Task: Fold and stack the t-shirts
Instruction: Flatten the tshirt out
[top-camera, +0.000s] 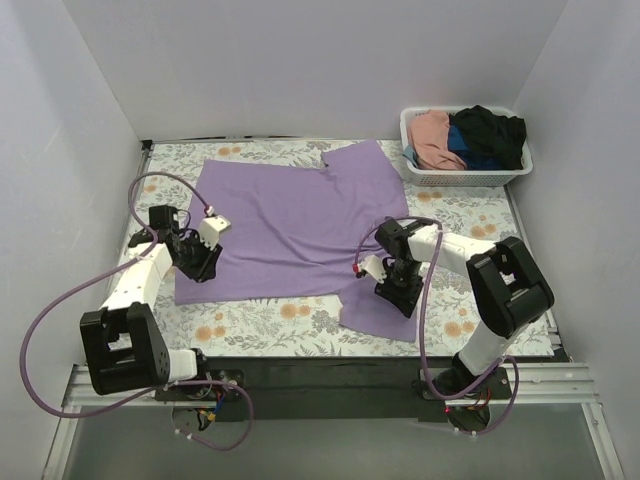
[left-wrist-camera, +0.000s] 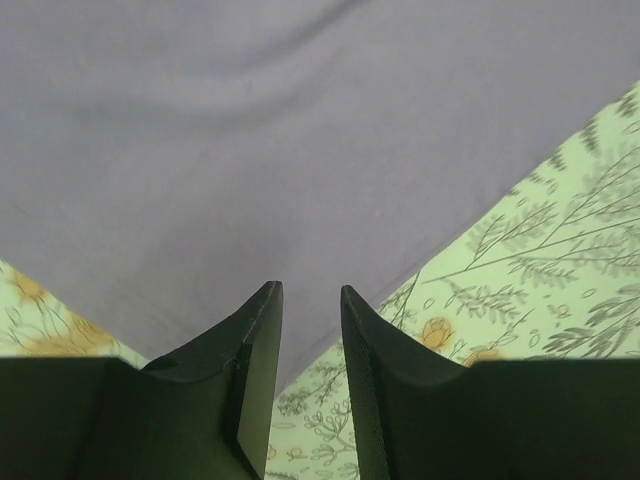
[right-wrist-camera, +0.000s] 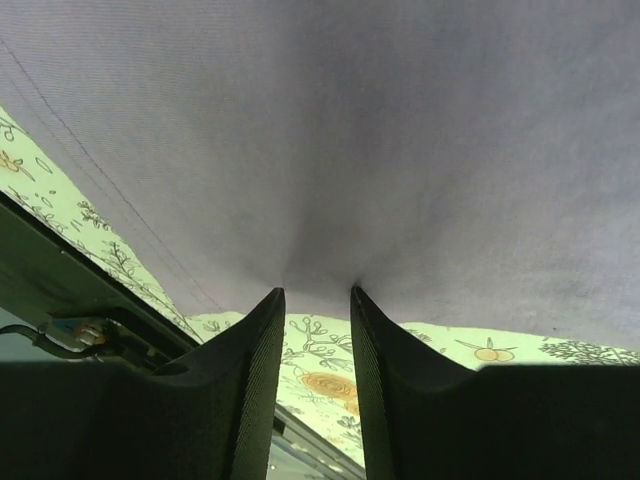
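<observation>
The large lavender-purple t-shirt (top-camera: 290, 220) lies spread flat on the floral table. My left gripper (top-camera: 203, 265) sits at the shirt's near-left edge. In the left wrist view the shirt (left-wrist-camera: 300, 150) shows through the narrow gap of the gripper (left-wrist-camera: 312, 290), whose jaws are part open above its edge. My right gripper (top-camera: 397, 292) is at the shirt's near-right flap. In the right wrist view the cloth (right-wrist-camera: 350, 130) lies under the part-open gripper (right-wrist-camera: 318, 292), not pinched. Pink (top-camera: 432, 135), black (top-camera: 490, 130) and blue (top-camera: 470, 158) shirts lie in the basket.
The white slatted basket (top-camera: 465, 178) stands at the far right corner of the table. The floral tablecloth (top-camera: 260, 320) shows along the near edge in front of the shirt. White walls close in the left, back and right sides.
</observation>
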